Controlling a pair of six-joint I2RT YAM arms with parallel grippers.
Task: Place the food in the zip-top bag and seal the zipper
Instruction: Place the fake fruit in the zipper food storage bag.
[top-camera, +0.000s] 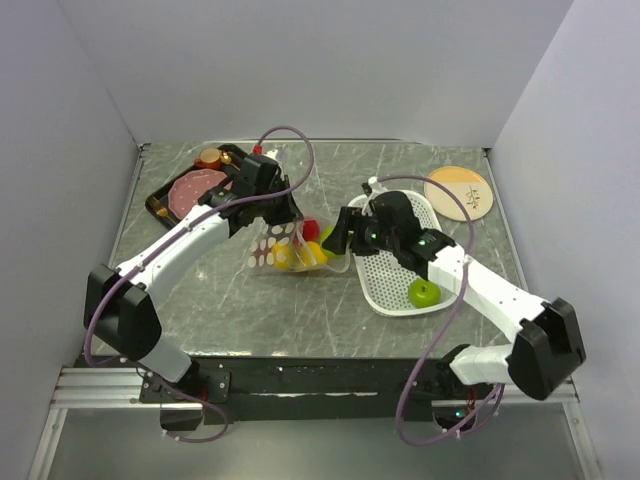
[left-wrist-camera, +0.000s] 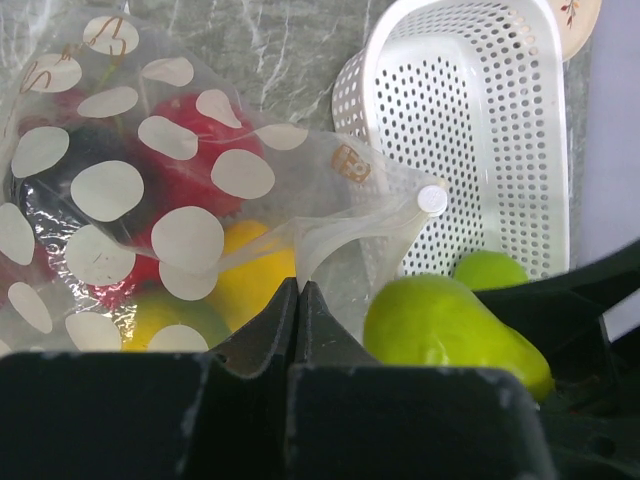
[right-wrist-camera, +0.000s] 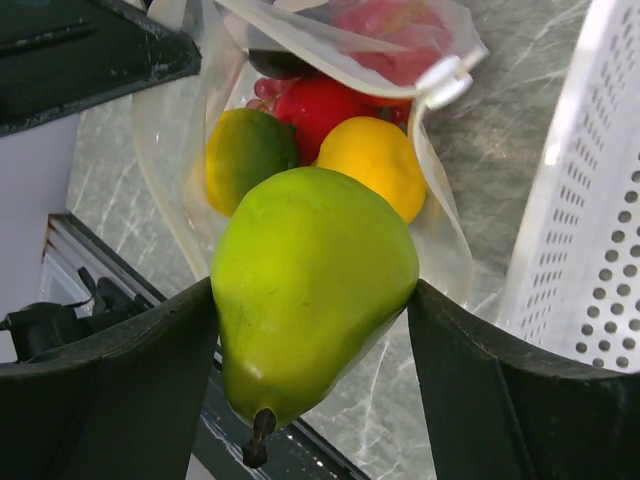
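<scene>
The dotted clear zip-top bag (top-camera: 285, 248) lies mid-table with its mouth held open toward the right. My left gripper (left-wrist-camera: 298, 287) is shut on the bag's upper mouth edge (left-wrist-camera: 330, 235), next to the white zipper end (left-wrist-camera: 432, 199). Inside the bag are a red apple (right-wrist-camera: 322, 105), a yellow citrus (right-wrist-camera: 378, 160), a green-orange fruit (right-wrist-camera: 250, 150) and a dark fruit (left-wrist-camera: 60, 195). My right gripper (right-wrist-camera: 312, 290) is shut on a green pear (right-wrist-camera: 310, 280) and holds it just in front of the bag's mouth (top-camera: 338, 240). The pear also shows in the left wrist view (left-wrist-camera: 450, 325).
A white perforated basket (top-camera: 385, 285) lies right of the bag with a green apple (top-camera: 424, 293) in it. A black tray (top-camera: 160, 200) at the back left holds a pink plate and an orange-brown cup (top-camera: 209, 157). A round plate (top-camera: 459, 190) sits at the back right.
</scene>
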